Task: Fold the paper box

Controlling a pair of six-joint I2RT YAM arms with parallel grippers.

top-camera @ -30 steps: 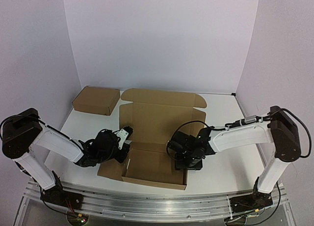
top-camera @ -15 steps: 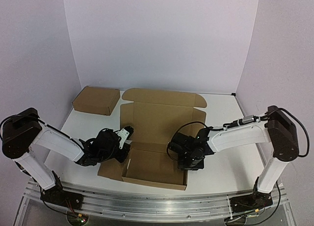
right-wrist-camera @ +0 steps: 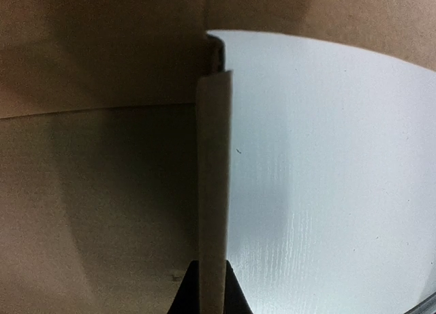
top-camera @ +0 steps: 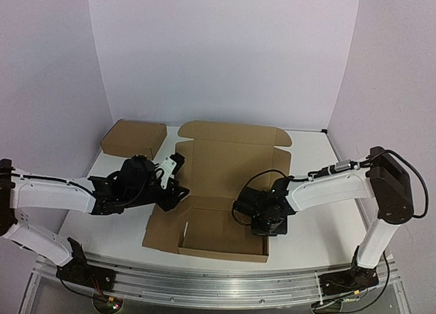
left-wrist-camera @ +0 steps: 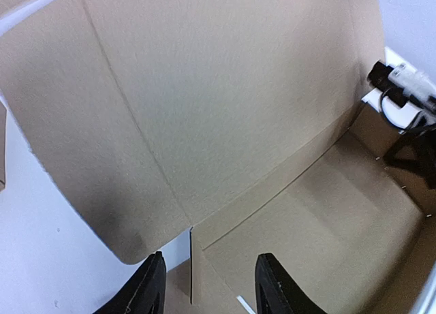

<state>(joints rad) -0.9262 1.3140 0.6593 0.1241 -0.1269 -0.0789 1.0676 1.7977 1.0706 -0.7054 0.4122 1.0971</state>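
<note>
Right tool [top-camera: 267, 225] pinching paper box [top-camera: 225, 165] right wall; left tool [top-camera: 174, 184] spread above left wall.

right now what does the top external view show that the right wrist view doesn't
Only the top external view: the whole plain brown die-cut cardboard box with its lid panel lying open, a closed brown cardboard box at the far left, both arms, and the left claw open by the die-cut box's left wall. Only the right wrist view: the right claw shut on the thin upright edge of a box wall, seen close up. Both: brown cardboard and the white table.
</note>
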